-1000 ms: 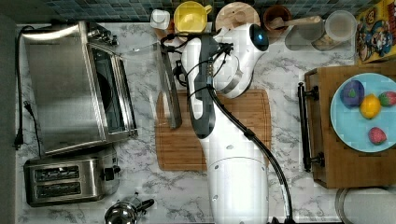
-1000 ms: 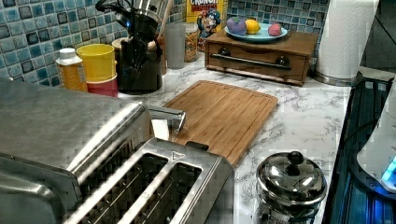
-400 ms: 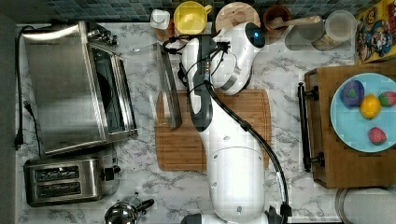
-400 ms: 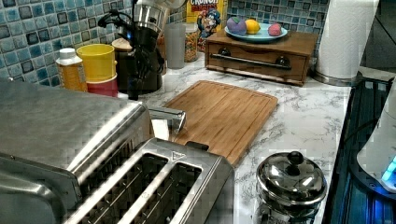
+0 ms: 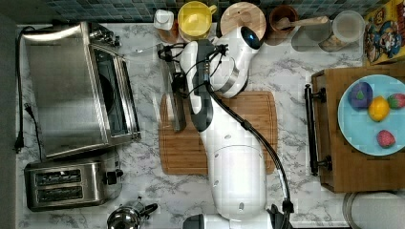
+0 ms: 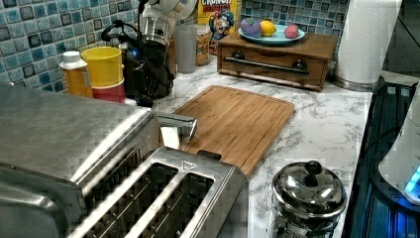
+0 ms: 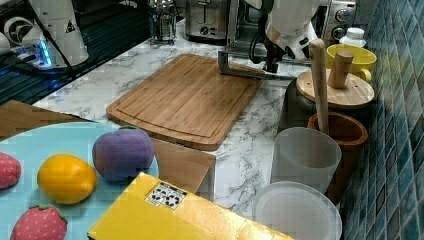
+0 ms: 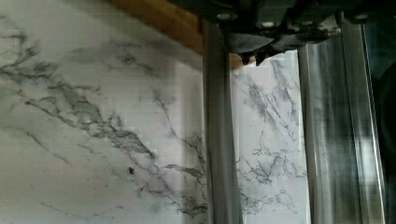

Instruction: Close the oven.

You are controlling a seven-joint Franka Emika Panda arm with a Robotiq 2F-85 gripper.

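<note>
The oven [image 5: 67, 90] stands at the top view's left with its glass door [image 5: 143, 71] folded down flat. The door's long steel handle [image 5: 175, 102] lies over the edge of the cutting board. My gripper [image 5: 173, 78] hangs over the handle's far end, close above the door. In the wrist view the fingertips [image 8: 252, 55] look shut with nothing between them. They sit just beside the handle bar [image 8: 219, 140], over the marble counter. The left view shows the handle [image 6: 176, 121] sticking out past the oven's top [image 6: 64, 139], with the gripper [image 6: 146, 99] behind it.
A wooden cutting board [image 5: 239, 138] lies under my arm. A two-slot toaster [image 5: 67, 183] and a small steel pot [image 5: 126, 219] stand near the oven. A yellow cup [image 5: 195, 19], jars and a utensil holder line the tiled wall. A wooden box [image 5: 334, 157] carries a plate of fruit.
My wrist has shifted slightly downward, settling over the handle's end. The oven door still lies open and flat.
</note>
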